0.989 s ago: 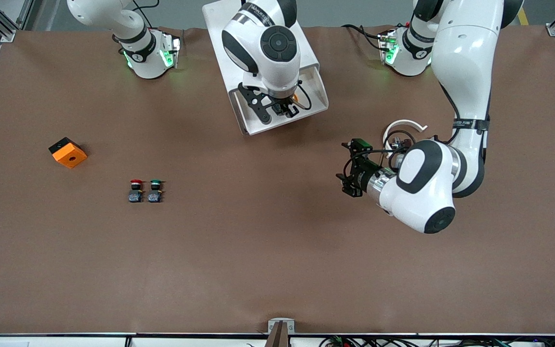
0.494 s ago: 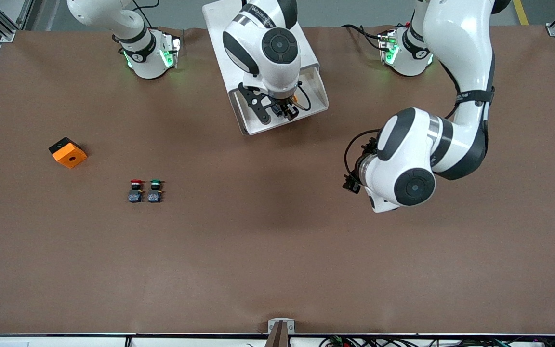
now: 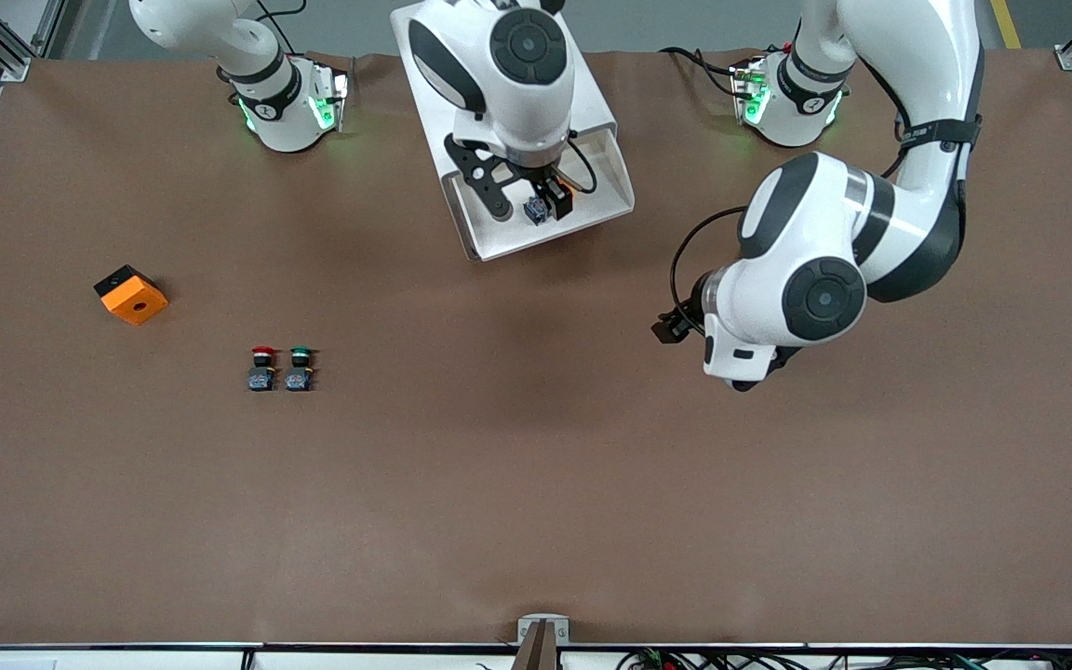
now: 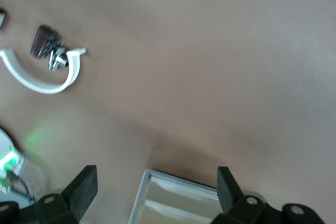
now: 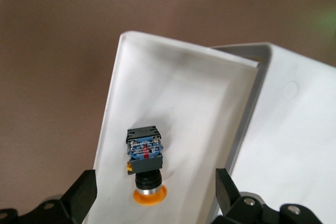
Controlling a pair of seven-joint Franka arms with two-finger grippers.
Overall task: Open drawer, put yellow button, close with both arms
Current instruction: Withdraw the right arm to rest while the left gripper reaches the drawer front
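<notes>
Both my black two-finger grippers gape empty: the right gripper (image 5: 152,203) hangs over the pulled-out white tray drawer (image 3: 606,200), where the small yellow-capped push-button (image 5: 144,165) lies released; the left gripper (image 4: 155,200) waits nearby, ready for closing.

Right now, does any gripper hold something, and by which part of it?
Nothing is held. The right gripper is open above the yellow button, which lies in the drawer. The left gripper is open and empty over the table.

Yellow button (image 5: 144,170) inside the open drawer (image 5: 178,98)
</notes>
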